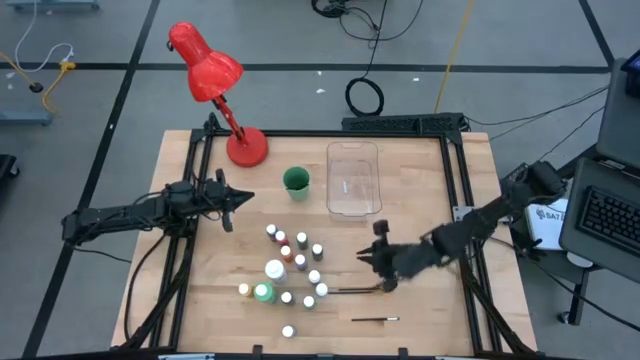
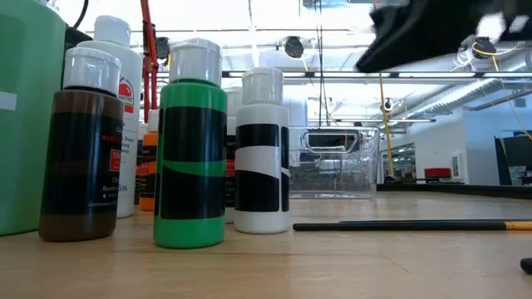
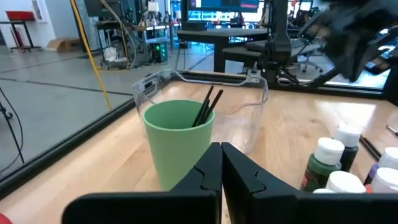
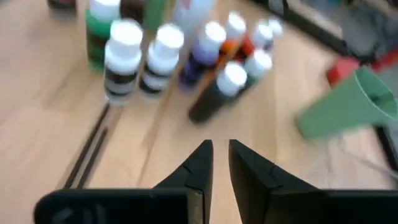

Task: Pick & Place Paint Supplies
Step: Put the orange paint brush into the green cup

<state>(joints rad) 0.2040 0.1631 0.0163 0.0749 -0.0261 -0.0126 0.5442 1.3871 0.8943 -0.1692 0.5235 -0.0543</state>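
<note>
On the table: little paint bottles, three brushes left (not put away).
Green cup: two brushes inside.
Left gripper: fingers pressed together, empty.
Right gripper: fingers nearly together, empty, by the brushes.

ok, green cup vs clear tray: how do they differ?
The green cup is opaque, round and narrow; the clear tray is see-through, rectangular and wider. In the left wrist view the cup holds thin dark brushes, while no supplies show in the tray. Shared: both stand upright and open-topped, side by side at the table's far side.
</note>
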